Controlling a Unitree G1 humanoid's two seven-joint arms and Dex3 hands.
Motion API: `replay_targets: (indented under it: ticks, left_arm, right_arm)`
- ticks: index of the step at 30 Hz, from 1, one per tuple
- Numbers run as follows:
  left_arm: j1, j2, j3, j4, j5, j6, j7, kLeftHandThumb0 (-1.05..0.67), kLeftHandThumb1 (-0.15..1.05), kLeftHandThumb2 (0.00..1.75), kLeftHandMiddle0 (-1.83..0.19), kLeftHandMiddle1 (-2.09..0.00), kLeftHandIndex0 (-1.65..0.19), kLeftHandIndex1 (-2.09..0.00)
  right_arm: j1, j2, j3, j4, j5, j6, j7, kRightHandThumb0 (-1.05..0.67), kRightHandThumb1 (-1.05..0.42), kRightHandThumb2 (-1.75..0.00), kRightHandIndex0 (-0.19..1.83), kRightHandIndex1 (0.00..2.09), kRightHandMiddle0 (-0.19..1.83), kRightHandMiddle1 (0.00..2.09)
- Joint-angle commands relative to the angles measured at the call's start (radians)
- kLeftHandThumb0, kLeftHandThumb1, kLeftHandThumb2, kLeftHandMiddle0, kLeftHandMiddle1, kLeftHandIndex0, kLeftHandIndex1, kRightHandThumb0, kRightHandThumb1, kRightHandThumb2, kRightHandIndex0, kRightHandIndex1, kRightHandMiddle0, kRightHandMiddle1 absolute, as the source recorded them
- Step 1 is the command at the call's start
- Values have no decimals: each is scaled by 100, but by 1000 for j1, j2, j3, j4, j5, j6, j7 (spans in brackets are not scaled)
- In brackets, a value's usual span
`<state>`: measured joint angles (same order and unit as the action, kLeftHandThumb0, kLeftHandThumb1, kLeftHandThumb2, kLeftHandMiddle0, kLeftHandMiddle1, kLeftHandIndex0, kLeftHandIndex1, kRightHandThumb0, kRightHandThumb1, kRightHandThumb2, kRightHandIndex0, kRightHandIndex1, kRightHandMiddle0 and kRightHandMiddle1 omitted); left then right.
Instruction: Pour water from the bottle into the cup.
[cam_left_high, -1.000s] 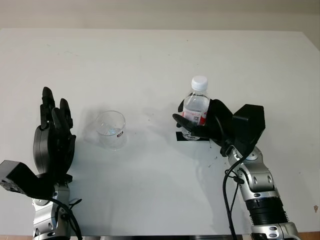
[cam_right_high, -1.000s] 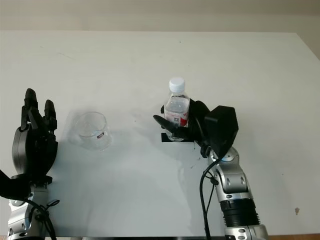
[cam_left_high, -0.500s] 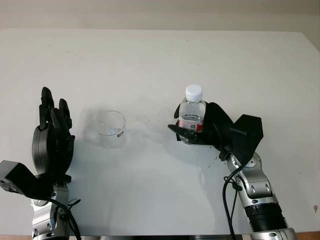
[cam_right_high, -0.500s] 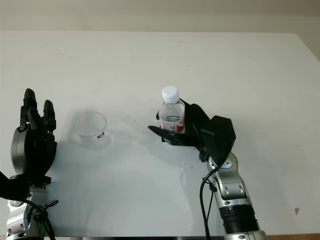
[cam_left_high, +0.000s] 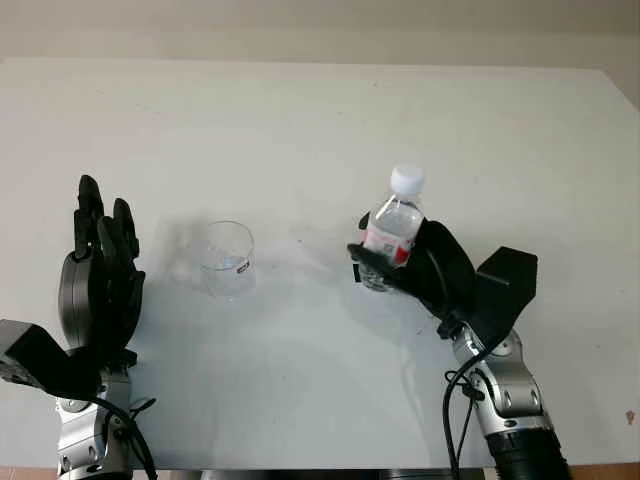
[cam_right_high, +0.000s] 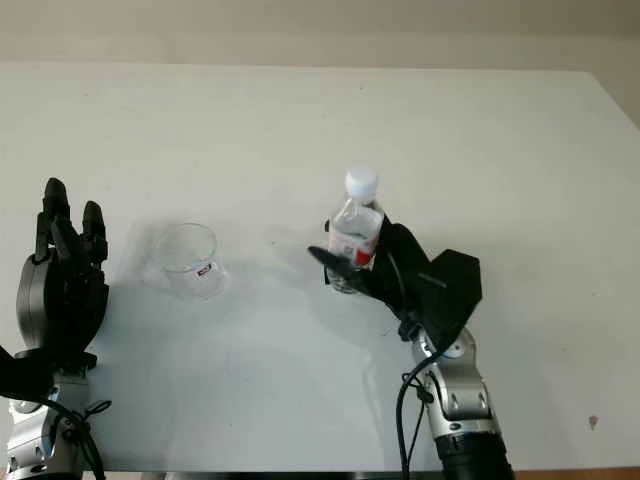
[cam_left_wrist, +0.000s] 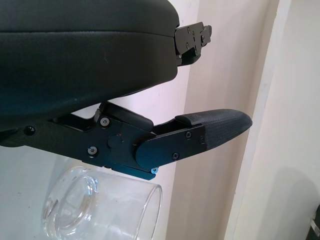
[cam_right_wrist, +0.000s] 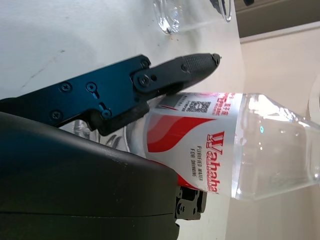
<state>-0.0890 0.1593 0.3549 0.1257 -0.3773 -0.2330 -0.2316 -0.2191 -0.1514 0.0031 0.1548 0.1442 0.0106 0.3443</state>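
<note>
The right hand sits right of centre in the left eye view, its black fingers wrapped around the lower body of the bottle. The bottle is clear plastic with a red and white label and a white cap. The cap is on. The bottle leans slightly, with the cap tipped toward the upper right of the frame. Whether its base touches the table cannot be told, as the hand covers it. A small dark patch on the table shows at the bottle's base, mostly hidden by the fingers.

The cup is a clear glass tumbler with a small mark on its side. It stands upright on the table, left of centre in the frame, well apart from the bottle. It is also seen close to the left hand's fingers in the left wrist view, lying toward the lower left of that frame.

The left hand is at the lower left of the left eye view, open, holding nothing, with its fingers pointing toward the top of the frame. It is beside the cup and not touching it.

The table surface is plain white.
</note>
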Motion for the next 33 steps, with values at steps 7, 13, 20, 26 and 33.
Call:
replay_targets:
  ticks: [7,13,20,26,33]
  left_arm:
    - [9,-4,1,6,-1,5,5,-73,105,68,12,-6,18,-6]
    - [8,-7,-2,11,-5,1,-1,-73,105,68,13,-5,19,-5]
    - [8,-14,-1,18,-6,-4,-1,-72,105,68,14,-5,19,-5]
    - [10,-17,-2,15,-6,-3,2,-72,105,68,14,-5,19,-3]
    - [24,-22,-1,3,-12,-9,-5,-72,105,68,14,-5,19,-4]
  right_arm:
    - [32,-51,9,15,-64,-127,28,-77,-100,-5,-6,3,-12,19]
    - [38,-58,7,30,-85,-223,24,-82,-99,-5,-18,1,-18,8]
    - [46,-62,16,12,-119,-286,13,-92,-99,-5,-19,0,-19,0]
    - [46,-30,7,-11,-96,-297,-21,-92,-99,-6,-19,0,-19,0]
    - [44,-27,14,-27,-89,-291,-30,-89,-100,-6,-19,0,-19,0]
